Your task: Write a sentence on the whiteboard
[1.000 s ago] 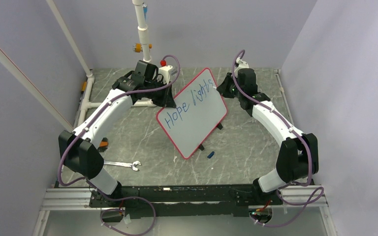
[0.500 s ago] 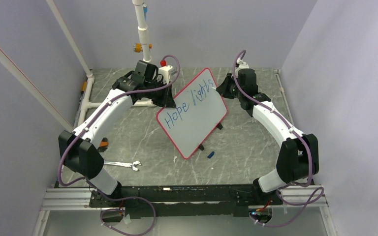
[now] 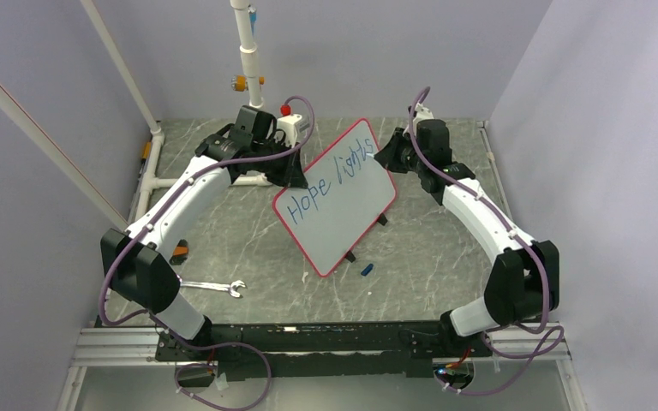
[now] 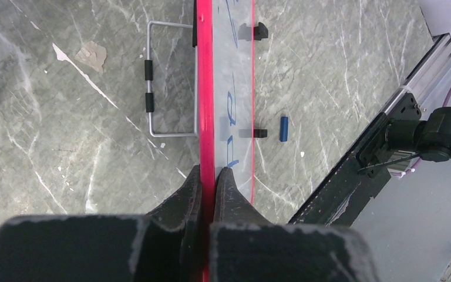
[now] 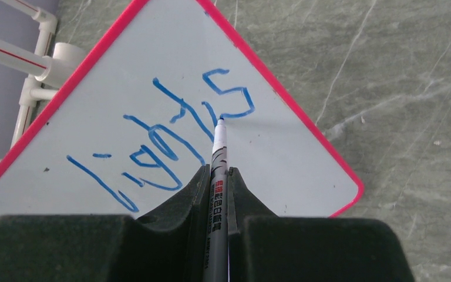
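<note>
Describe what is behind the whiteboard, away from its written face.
From the left wrist, a wire stand with two black sleeves sits behind the whiteboard; the overhead view hides it.

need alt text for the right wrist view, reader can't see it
The right claw is shut on a marker, its tip at the blue "s" that ends "lights", part of the sentence on the red-bordered whiteboard. The grey marbled table lies beyond the board, with white pipes at upper left.
</note>
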